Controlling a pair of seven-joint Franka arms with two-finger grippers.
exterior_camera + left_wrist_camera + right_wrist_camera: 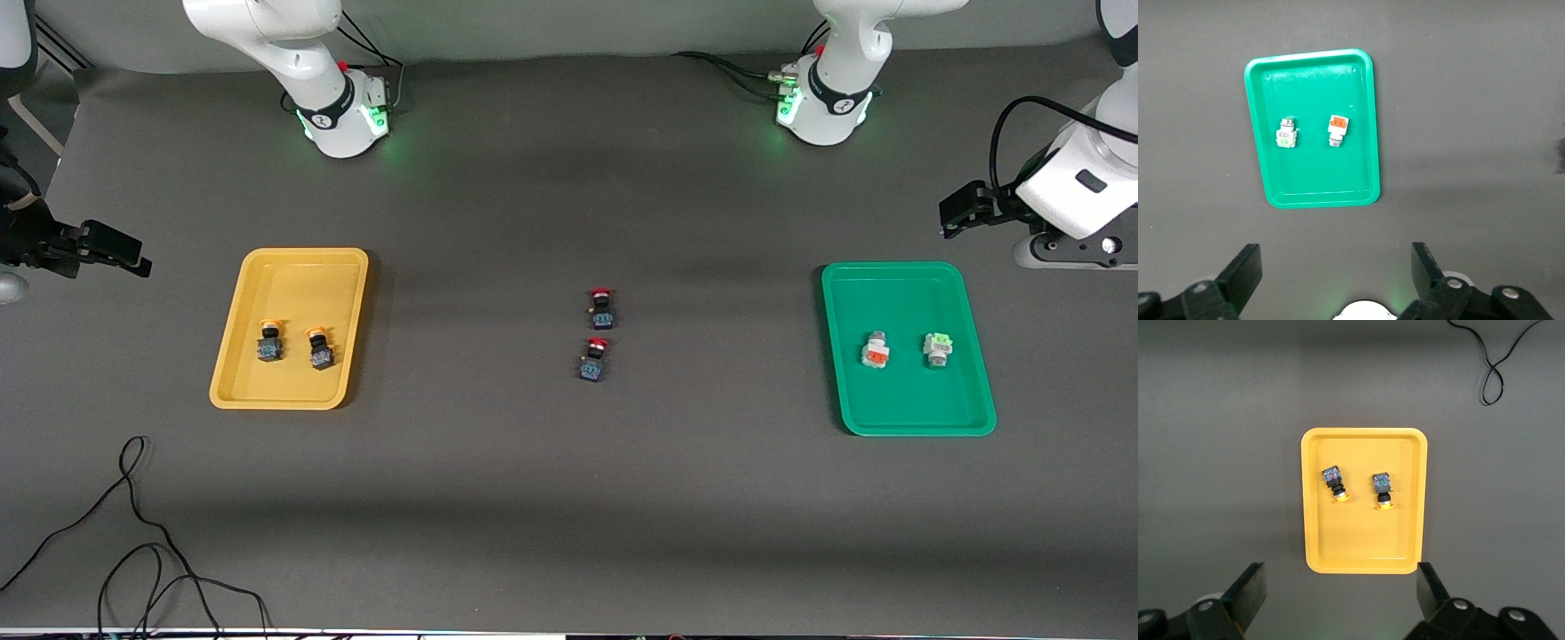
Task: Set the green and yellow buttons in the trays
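The yellow tray [289,329] lies on the grey tabletop [569,498] toward the right arm's end, and it holds both yellow buttons [270,341], lying side by side near its middle, close together but apart, their orange-yellow caps pointing toward the edge where the robot bases stand. The green tray [907,348] sits toward the left arm's end of the tabletop, about as far from the front camera as the yellow one. In it lies the green button [936,348], a white-silver body with a pale green face, and beside it, a little apart and toward the middle of the tabletop, an orange-faced button [876,350] on a similar white body. Two red-capped buttons [601,308] lie on the bare middle of the tabletop between the trays, one just nearer the front camera than its twin. The left gripper [965,212] hangs high over the tabletop at the left arm's end, on the bases' side of the green tray as far as the front view lets one judge; its wrist view shows the fingers [1245,273] spread wide with nothing between them. The right gripper [111,251] hangs high over the tabletop at the right arm's end, its fingers [1251,590] likewise wide apart and holding nothing. A loose black cable [133,533] trails across the corner nearest the camera at that end.
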